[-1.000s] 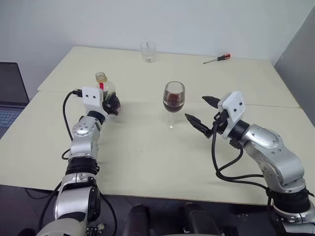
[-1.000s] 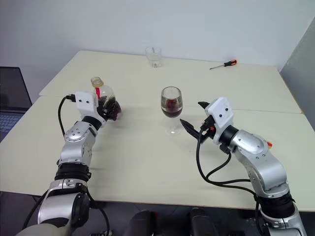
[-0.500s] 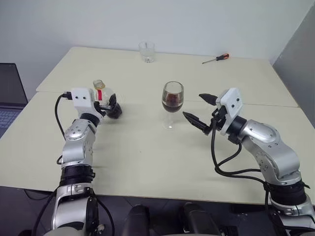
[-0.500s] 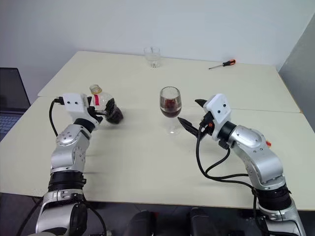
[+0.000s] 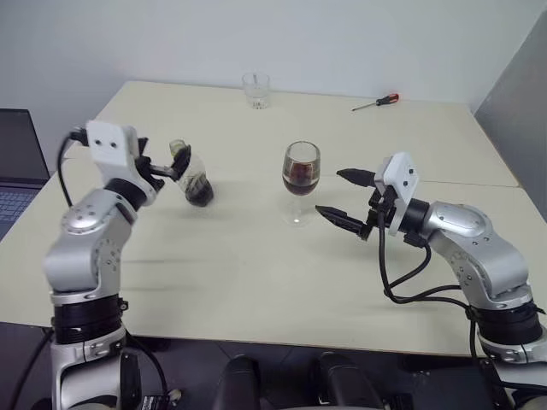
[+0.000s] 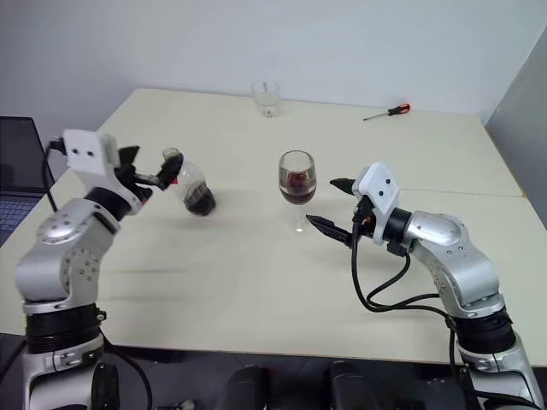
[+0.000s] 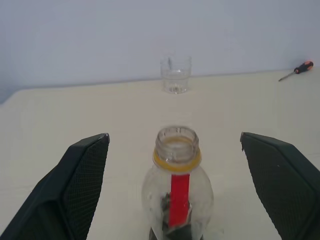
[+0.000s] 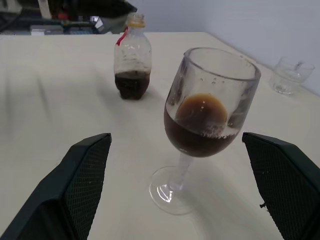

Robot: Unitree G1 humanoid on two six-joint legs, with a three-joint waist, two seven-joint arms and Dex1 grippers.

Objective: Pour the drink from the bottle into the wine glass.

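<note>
The bottle stands on the table left of centre, uncapped, with a yellow neck ring, a red label strip and a little dark drink at its bottom. My left gripper is open, raised just in front of the bottle's neck, with its fingers wide apart on either side and not touching it. The wine glass stands at mid-table, about a third full of dark drink. My right gripper is open just right of the glass, pointing at it, its fingers apart from the bowl.
A short clear tumbler stands at the table's far edge. A red-handled screwdriver lies at the far right. A laptop sits off the table's left side. A seam between two tabletops runs across behind the glass.
My left gripper opened, let go of the bottle, then rose and drew back from it. The bottle stays on the table. My right gripper turned slightly more toward the glass.
</note>
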